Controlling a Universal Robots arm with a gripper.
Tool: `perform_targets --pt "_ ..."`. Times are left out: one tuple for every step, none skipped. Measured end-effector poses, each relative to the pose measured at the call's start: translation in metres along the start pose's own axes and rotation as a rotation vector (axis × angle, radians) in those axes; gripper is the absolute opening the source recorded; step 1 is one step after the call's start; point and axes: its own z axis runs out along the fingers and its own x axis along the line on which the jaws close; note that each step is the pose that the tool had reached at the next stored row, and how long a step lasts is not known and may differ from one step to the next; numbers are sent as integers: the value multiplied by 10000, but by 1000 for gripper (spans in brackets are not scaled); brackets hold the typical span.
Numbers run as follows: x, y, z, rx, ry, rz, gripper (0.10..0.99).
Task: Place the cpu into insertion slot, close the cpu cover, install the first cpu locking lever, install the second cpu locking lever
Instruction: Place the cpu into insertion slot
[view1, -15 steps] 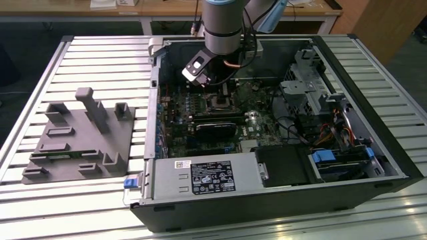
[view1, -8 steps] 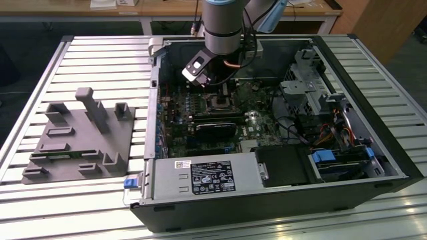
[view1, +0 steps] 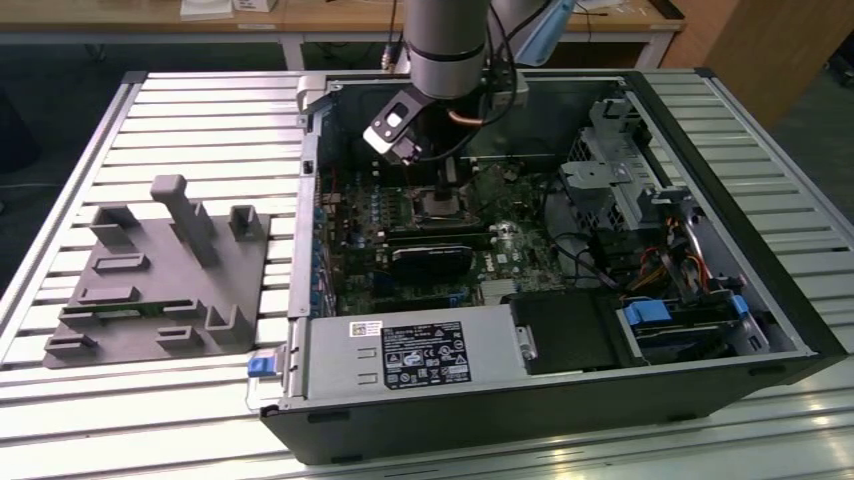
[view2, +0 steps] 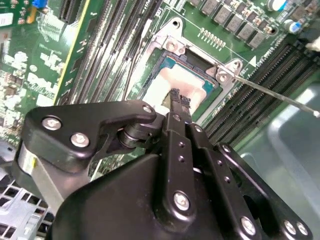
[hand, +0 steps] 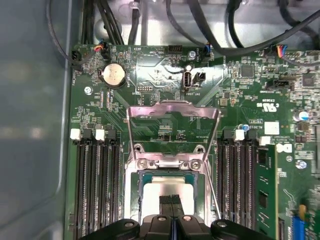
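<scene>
One of four steps looked done: the cpu (hand: 167, 186) lay flat in the insertion slot (hand: 134, 192), on the green board inside the open computer case (view1: 561, 415). The cpu cover (hand: 172, 106) stood raised, not closed, and one locking lever (view2: 272, 93) stuck out free. My gripper (hand: 171, 200) was closed on nothing, tips just above the cpu.

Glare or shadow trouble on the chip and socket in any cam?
Second wrist view: glare washes the chip face almost white, and the gripper stands dark against it. First wrist view: the chip is bright again, the board is evenly lit, the raised cover reads clearly, and the case wall shows hazy reflections. Exterior view: the socket sits dark beneath the arm.
</scene>
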Motion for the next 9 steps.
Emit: perform_targets --pt "0 2 -25 0 1 0 114" --pt "0 4 -54 0 0 0 114" --pt "0 6 -88 0 -1 0 114" --pt "0 8 -121 -2 2 -1 114" --pt "0 10 -157 -3 1 -1 114" --pt "0 13 -193 -5 0 0 114" --pt "0 15 -225 -6 0 -1 114" --pt "0 17 -256 -8 1 -1 114" --pt "0 19 -287 -8 0 -1 114"
